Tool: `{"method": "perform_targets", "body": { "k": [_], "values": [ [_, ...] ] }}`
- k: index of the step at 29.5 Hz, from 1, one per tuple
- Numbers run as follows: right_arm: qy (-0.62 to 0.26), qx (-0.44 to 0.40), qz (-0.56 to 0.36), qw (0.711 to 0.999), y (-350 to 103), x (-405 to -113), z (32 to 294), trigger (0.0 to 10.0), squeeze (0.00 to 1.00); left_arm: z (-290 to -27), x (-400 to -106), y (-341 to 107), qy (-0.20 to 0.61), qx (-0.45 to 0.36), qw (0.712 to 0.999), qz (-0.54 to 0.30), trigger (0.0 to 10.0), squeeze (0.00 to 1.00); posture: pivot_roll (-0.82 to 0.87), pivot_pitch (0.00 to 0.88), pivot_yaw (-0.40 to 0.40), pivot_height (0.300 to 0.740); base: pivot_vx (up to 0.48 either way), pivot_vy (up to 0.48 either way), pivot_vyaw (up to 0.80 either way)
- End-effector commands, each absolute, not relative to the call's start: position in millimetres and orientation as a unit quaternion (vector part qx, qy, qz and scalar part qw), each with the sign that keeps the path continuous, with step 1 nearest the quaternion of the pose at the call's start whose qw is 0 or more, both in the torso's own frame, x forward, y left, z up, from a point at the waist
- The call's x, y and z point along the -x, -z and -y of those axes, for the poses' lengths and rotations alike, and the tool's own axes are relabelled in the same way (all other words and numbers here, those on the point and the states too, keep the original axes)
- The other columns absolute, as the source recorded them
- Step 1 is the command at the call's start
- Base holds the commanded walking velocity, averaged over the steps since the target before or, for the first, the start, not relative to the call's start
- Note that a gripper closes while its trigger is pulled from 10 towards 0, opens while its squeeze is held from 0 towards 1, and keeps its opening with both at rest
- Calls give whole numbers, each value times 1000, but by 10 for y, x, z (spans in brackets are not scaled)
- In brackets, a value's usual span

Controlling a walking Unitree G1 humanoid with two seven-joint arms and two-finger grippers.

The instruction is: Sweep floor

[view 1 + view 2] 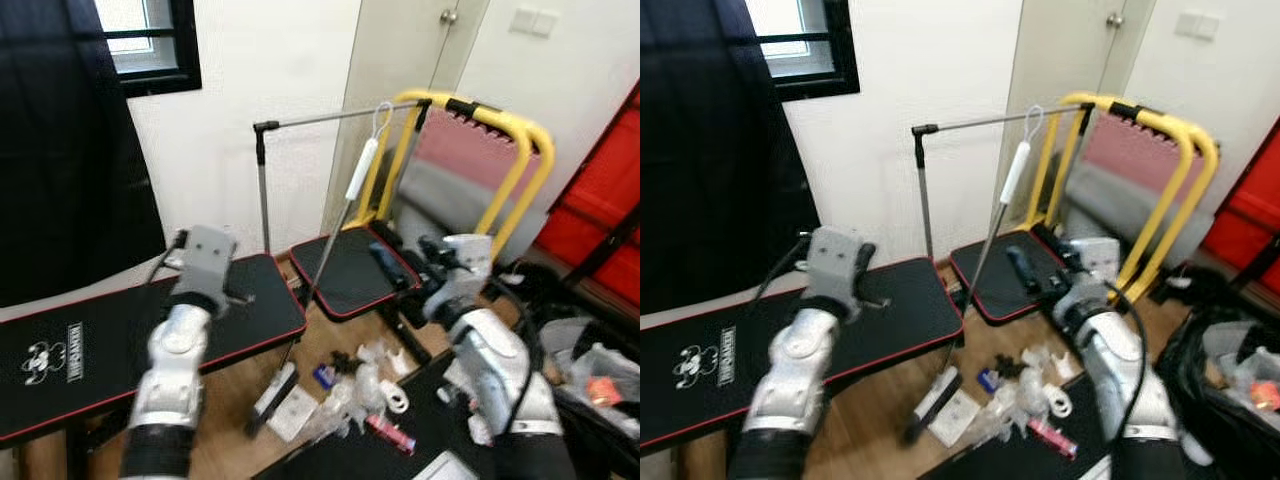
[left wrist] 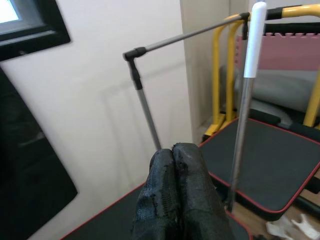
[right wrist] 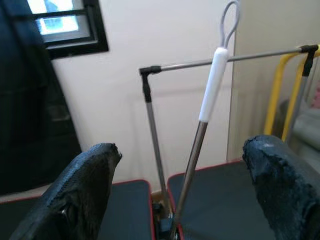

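The broom leans tilted, its white grip toward one o'clock. Its head rests on the wooden floor. Litter lies at its three o'clock.

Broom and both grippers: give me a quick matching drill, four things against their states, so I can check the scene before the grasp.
Things:
1. broom
2. left gripper
3. right gripper
4. litter

States:
a. fingers open, the handle ahead of them, not touching
b. scattered on the wooden floor
c. fingers shut, holding nothing
d. leaning against the bench edge

Pairs: 1-d, 2-c, 3-a, 4-b
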State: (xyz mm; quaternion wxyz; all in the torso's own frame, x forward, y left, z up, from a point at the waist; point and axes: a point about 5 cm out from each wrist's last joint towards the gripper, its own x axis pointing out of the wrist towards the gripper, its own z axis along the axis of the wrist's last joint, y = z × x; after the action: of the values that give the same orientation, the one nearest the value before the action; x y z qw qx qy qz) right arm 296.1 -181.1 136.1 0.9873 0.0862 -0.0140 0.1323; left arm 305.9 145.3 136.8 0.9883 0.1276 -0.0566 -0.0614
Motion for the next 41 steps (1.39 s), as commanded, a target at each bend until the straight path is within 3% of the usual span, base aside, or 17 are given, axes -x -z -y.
{"method": "perform_targets", "body": {
  "k": [1,13,21,26,29,31,33,41],
  "values": [
    [-138,-92,10,986,-1355,-2970,1770,10000,0,-1520,-3062,-1350,52,-130,989,50,10000,0,-134,0,-162,740,322,0,0],
    [-117,-86,12,989,-1373,-2981,1807,10000,0,-1519,-3063,-1352,50,-128,989,51,10000,0,-135,1,-163,740,321,0,0],
    [-19,-94,-18,995,-1421,-3120,2085,10000,0,-1496,-3014,-1376,58,-125,989,59,10000,0,-134,29,-164,740,149,0,0],
    [-22,-142,-27,989,-1564,-3212,2109,10000,0,-1486,-2864,-1397,69,-134,987,61,10000,0,-129,90,-174,740,0,0,0],
    [-44,-144,-34,988,-1569,-3260,2047,10000,0,-1471,-2752,-1411,79,-134,986,62,10000,0,-123,163,-181,740,0,0,0],
    [-51,-147,-39,987,-1563,-3275,2022,10000,0,-1465,-2708,-1419,83,-133,986,63,10000,0,-123,163,-181,740,0,0,0],
    [-79,-151,-40,985,-1604,-3373,1959,10000,0,-1459,-2577,-1435,94,-138,984,60,10000,0,-101,230,-184,740,0,0,0],
    [-90,-135,-52,985,-1580,-3567,1922,10000,0,-1479,-2248,-1469,109,-136,983,49,10000,0,-72,332,-190,740,0,0,0]
  ]
}}
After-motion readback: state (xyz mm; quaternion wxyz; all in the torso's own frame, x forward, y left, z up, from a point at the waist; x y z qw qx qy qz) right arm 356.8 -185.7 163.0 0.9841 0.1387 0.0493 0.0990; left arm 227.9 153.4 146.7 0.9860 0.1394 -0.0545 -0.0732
